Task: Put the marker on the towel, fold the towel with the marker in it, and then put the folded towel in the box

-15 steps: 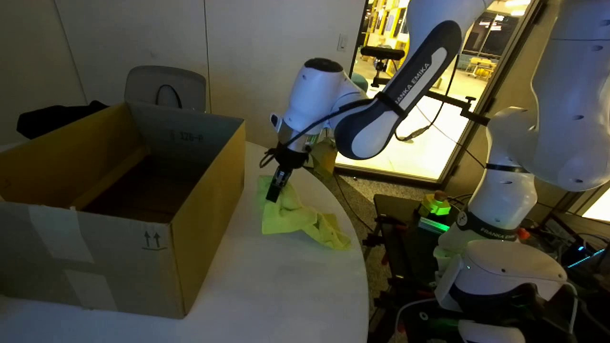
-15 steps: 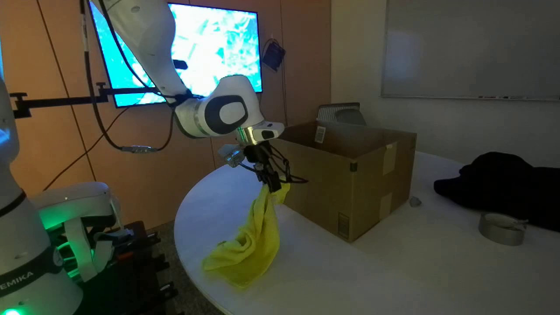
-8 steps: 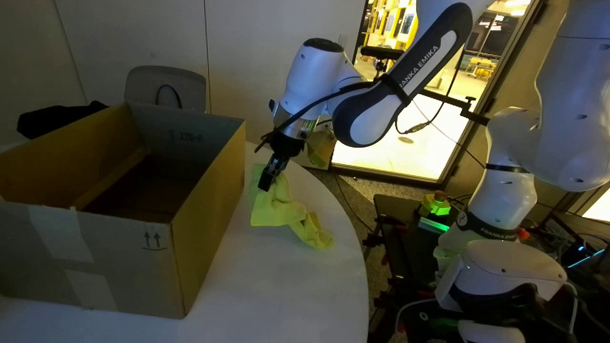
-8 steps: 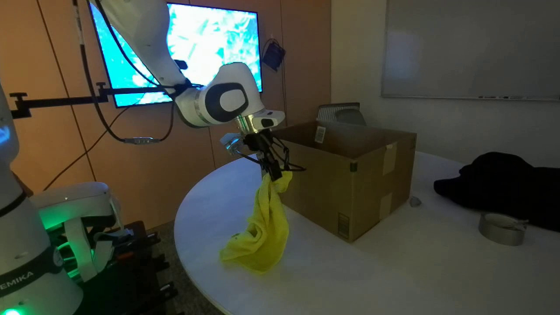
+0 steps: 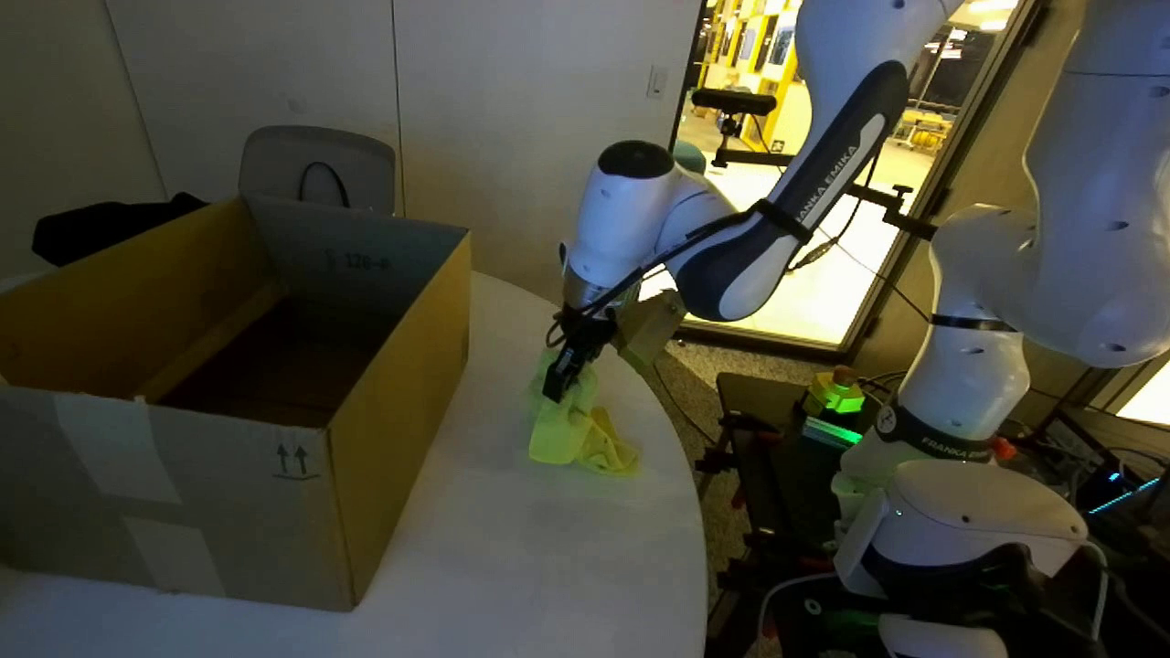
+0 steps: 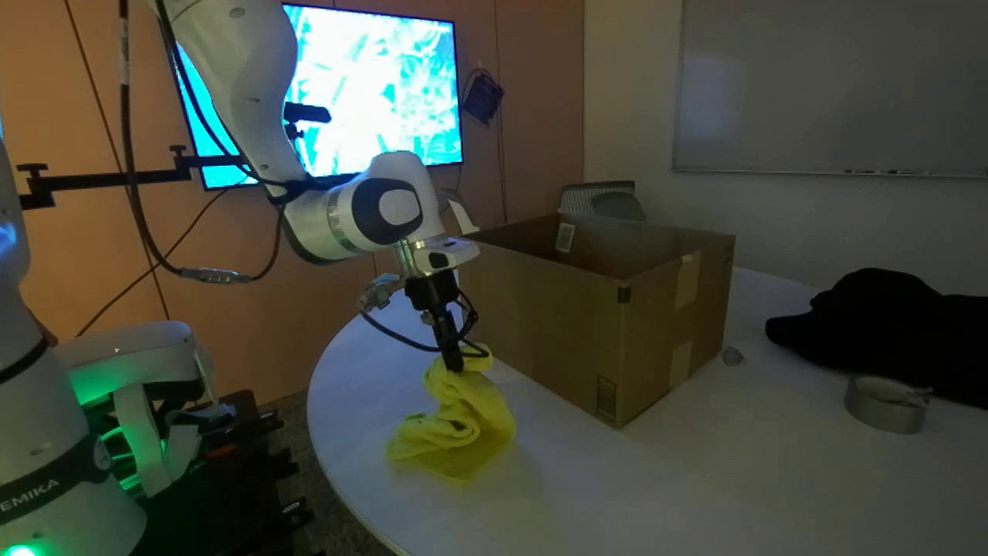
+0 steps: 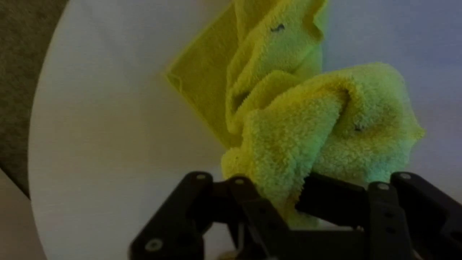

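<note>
— Jaws first: how do they stand?
— Clamped on a bunched fold of the towel (image 7: 292, 119). Wrist view: one fingertip (image 7: 332, 196) dark against the pile, its opposite hard to make out; the pinch itself buried in cloth.
— Rest of the towel?
— Rumpled on the bench (image 6: 695, 494), near the box (image 5: 402, 411), a gap between. Far end runs off the top of the wrist view.
— Marker?
— Can't make it out in any view, nor tell whether the folds cover it. Dark squiggle (image 7: 278, 27) on the cloth, too small to name.
— And the box?
— In an exterior view, cut off along one side, floor in deep shade. Black heap (image 6: 880, 332) in an exterior view: cropped at the right, form unclear.
</note>
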Tool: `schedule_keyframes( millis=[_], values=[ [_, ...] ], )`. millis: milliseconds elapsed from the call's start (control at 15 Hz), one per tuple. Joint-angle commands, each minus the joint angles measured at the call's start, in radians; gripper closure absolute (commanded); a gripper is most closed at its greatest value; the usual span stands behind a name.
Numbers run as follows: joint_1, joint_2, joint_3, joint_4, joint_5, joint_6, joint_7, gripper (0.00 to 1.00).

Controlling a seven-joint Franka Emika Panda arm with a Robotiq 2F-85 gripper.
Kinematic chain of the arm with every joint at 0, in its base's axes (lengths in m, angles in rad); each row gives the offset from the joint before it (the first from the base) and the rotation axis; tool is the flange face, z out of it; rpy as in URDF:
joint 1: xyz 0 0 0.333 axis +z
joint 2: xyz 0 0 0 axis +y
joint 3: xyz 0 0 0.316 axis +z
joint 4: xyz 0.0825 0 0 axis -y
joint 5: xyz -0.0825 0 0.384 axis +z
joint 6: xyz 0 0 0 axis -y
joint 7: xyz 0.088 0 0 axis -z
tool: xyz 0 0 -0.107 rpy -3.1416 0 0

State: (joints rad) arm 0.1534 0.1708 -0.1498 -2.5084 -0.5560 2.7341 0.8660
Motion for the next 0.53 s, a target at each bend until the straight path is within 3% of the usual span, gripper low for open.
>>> schedule_keyframes(
  millis=[0,467],
  values=[
    [-0.003,-0.016,-0.002,-0.080,-0.020,-0.044,0.097,0.99],
    [-0.018,0.036,0.040,-0.161,0.103,-0.029,0.039,0.97]
  ],
)
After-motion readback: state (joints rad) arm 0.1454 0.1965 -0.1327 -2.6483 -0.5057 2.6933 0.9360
